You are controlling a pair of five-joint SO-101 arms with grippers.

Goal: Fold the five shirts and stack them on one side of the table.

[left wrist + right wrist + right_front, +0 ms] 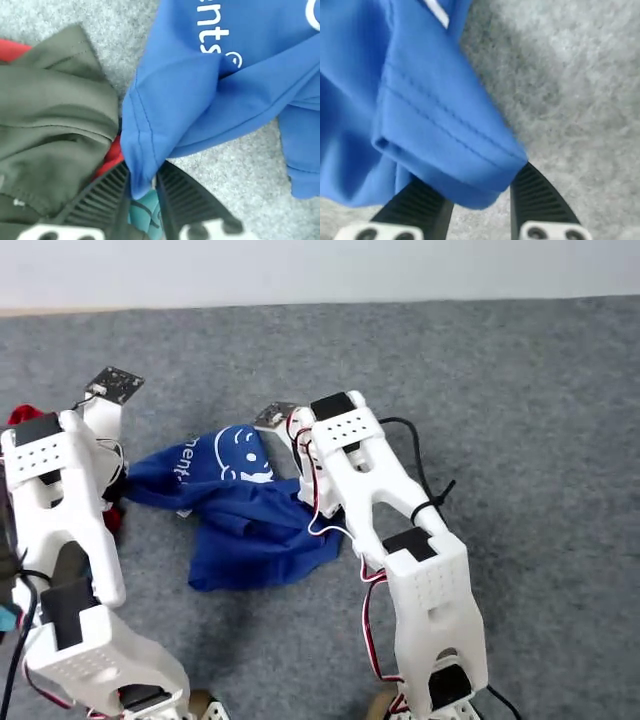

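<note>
A blue shirt (245, 510) with white print lies crumpled on the grey carpeted table (500, 390), stretched between the two arms. In the left wrist view my left gripper (142, 189) is shut on a corner of the blue shirt (200, 90), the cloth pinched between its ribbed fingers (102, 197). In the high view the left gripper (118, 488) sits at the shirt's left end. My right gripper (480, 200) is part open at a folded, stitched hem of the blue shirt (420, 115). In the high view the right gripper (300, 462) is at the shirt's upper right edge.
An olive green shirt (50, 135) lies bunched beside the left gripper, with a red shirt (112, 157) under it and a bit of teal cloth (145, 215) below the fingers. Red cloth (22, 416) shows at the table's left edge. Bare carpet spreads to the right and back.
</note>
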